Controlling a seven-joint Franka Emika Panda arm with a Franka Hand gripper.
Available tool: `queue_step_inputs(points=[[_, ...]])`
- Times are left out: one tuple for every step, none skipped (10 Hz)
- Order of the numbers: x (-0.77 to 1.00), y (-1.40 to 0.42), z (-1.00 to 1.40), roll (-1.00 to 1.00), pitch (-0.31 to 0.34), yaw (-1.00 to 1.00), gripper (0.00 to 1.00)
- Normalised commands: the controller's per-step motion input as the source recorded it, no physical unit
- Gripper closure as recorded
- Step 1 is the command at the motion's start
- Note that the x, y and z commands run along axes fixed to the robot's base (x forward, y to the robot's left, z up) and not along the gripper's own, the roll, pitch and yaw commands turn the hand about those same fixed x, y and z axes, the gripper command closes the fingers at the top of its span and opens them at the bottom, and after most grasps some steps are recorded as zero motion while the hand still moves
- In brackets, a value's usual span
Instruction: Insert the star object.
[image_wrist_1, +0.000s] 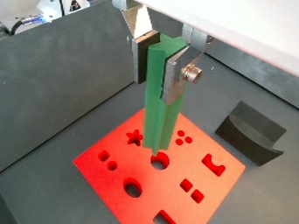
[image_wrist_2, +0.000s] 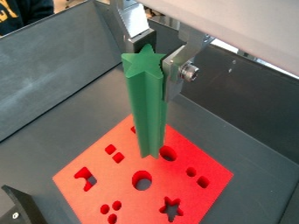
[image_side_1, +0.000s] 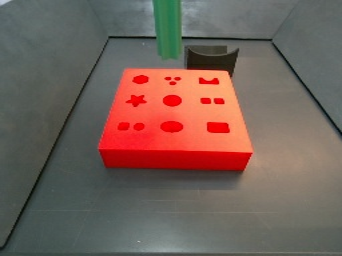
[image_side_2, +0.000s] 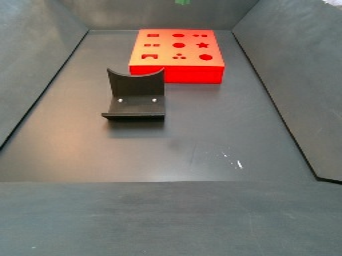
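Dark grey walls and a dark grey floor enclose my work area, and on that floor sits the red block (image_side_1: 175, 118), its top face cut with small shaped holes, among them a star hole (image_side_1: 135, 100). Beyond the block in a side view stands a dark grey curved block (image_side_1: 211, 57), apart from it. My gripper (image_wrist_2: 156, 59) hangs above the red block, well clear of its top, and it is closed on the star object (image_wrist_2: 147, 101), a long, slender, bright green prism with a star-shaped end face. One silver finger (image_wrist_1: 179, 73) presses flat against the prism's side near its upper end; the opposite finger is visible on the other side of the green. The prism hangs upright, its lower end above the middle of the red block and not touching it, as both wrist views show. I judge the piece to be rigid, light plastic with smooth faces, so it could twist or slip between the pads if its tip catches the hole's edge. The hold near the top leaves most of the length free to enter, but it also lets the lower end swing more easily. The arm itself is out of frame; from the wrist views the wrist points straight down. In my estimate the prism is not over the star hole, which lies off to one side of it.
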Motion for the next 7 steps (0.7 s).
queue_step_inputs(points=[[0.0,0.0,-0.04,0.0,0.0,0.0,1.0],[0.0,0.1,-0.35,0.07,0.0,0.29,1.0],[0.0,0.25,-0.49,0.18,0.004,0.7,1.0],[0.0,0.03,-0.52,0.22,0.0,0.92,1.0],[0.0,0.0,-0.5,0.24,0.0,0.96,1.0],[0.0,0.0,-0.5,0.24,0.0,0.96,1.0],[0.0,0.0,-0.52,0.23,0.0,0.97,1.0]])
